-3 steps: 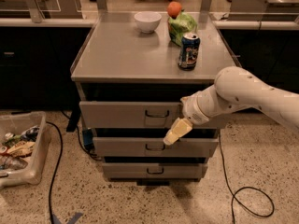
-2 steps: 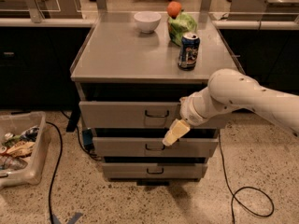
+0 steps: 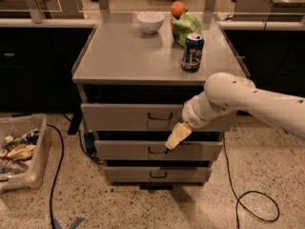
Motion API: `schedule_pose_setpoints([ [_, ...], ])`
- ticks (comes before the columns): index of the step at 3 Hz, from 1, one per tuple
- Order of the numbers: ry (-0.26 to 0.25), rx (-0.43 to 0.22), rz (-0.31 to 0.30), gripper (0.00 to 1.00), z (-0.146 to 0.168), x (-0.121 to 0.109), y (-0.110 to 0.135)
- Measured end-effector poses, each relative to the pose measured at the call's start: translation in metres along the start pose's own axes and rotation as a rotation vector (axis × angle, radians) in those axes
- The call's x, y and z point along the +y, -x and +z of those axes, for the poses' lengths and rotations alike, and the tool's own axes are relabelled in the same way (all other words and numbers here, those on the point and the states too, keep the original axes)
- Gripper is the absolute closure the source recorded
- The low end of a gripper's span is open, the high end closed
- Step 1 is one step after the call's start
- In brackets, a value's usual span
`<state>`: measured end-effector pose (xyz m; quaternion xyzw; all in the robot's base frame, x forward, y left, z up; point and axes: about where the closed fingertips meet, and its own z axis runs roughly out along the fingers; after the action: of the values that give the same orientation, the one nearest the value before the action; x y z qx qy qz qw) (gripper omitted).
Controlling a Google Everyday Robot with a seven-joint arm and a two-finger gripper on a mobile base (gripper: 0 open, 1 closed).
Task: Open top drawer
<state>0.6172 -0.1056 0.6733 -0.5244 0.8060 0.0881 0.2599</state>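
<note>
Top drawer (image 3: pixel 125 117) front has the gripper (image 3: pixel 170 144) low at its right half, fingers (image 3: pixel 180 131) wide open

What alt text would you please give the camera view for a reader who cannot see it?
The gripper hovers low before the top drawer, just right of its handle; a bowl and can sit on the cabinet.
</note>
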Motion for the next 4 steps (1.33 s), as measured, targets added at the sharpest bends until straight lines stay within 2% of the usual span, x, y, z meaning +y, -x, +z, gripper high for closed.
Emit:
schedule_pose_setpoints([
  [1, 0.064, 0.013, 0.008, 0.00, 0.0029, 0.0059, 0.0002],
  [2, 0.065, 0.013, 0.008, 0.00, 0.0029, 0.0060, 0.0001],
  [4, 0.100, 0.037, 0.017, 0.00, -0.0022, 0.0135, -0.0038],
])
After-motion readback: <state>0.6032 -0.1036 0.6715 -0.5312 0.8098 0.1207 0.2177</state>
